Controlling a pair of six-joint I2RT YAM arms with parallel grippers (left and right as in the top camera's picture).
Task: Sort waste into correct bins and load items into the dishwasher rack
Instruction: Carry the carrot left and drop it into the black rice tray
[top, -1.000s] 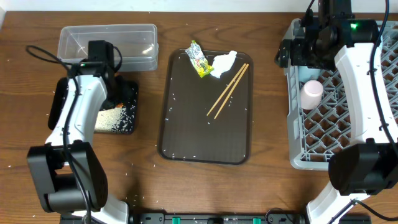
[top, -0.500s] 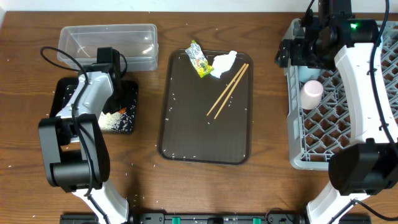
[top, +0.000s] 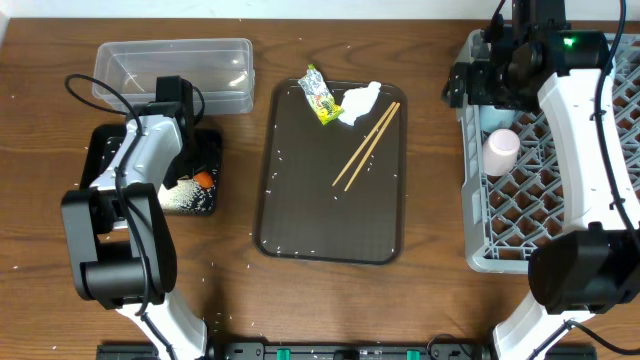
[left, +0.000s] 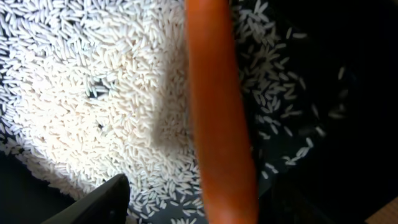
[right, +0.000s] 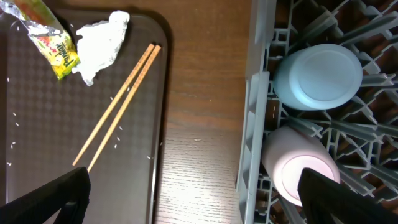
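Note:
The orange carrot (top: 203, 180) lies on the white rice (top: 180, 195) in the black tray (top: 210, 150). In the left wrist view the carrot (left: 221, 124) fills the middle, blurred, over the rice (left: 93, 106). My left gripper (top: 180, 130) hangs over the tray, open (left: 205, 205), its fingers apart from the carrot. The green-yellow wrapper (top: 319, 95), white tissue (top: 360, 102) and chopsticks (top: 366, 146) lie on the brown serving tray (top: 300, 220). My right gripper (top: 500, 75) is open and empty (right: 193, 199) over the grey rack's (top: 560, 210) left edge.
The clear tub (top: 172, 70) stands behind the black tray. A light blue cup (right: 317, 74) and a pink cup (right: 301, 165) sit in the rack's left side. Rice grains are scattered on the brown tray and the wooden table.
The left arm came down over the black tray a second ago. The carrot now shows lying on the rice, out of the gripper. The right arm has not moved.

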